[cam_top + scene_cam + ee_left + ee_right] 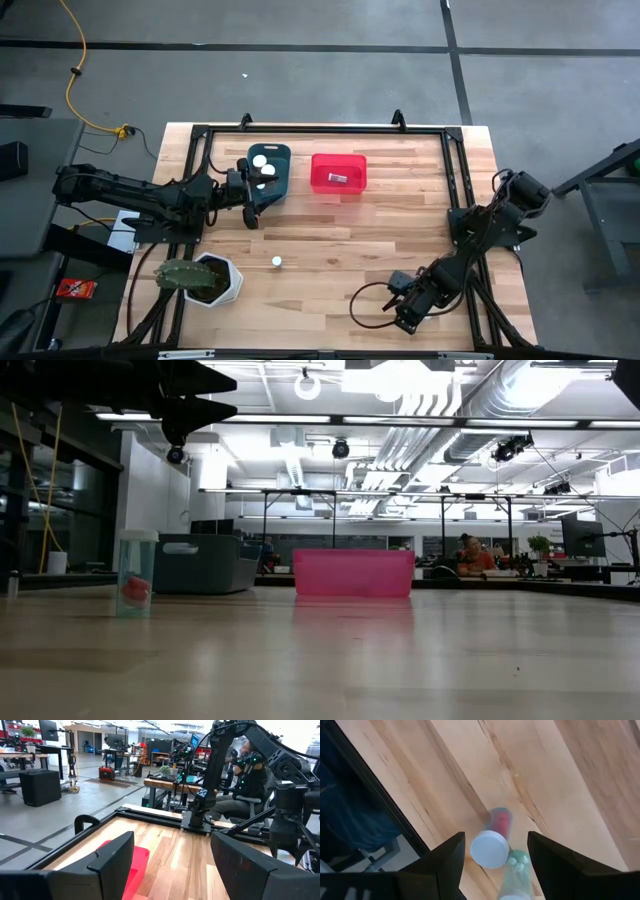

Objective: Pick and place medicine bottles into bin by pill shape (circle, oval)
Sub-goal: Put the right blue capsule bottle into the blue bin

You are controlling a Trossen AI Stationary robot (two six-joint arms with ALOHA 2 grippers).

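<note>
From above, a wooden table (340,235) holds a dark teal bin (277,160) and a red bin (339,172) side by side near its far edge. The left gripper (262,195) hovers over the teal bin's near edge; white-capped bottles (260,161) lie in the bin just beyond it. One bottle (277,262) stands alone on the wood, nearer than that gripper and well apart from it. A white plant pot (222,280) sits at the near left corner. The right gripper (405,313) is low at the table's near right.

At table height, a clear bottle (136,573) with red contents stands left of the teal bin (205,563) and red bin (352,573).

The left wrist view shows its fingers (112,862) spread wide, holding nothing, the red bin (131,870) below them.

The right wrist view shows its fingers (445,860) spread wide, empty, with two standing bottles between them: a white-capped bottle (492,842) and a greenish bottle (516,872).
</note>
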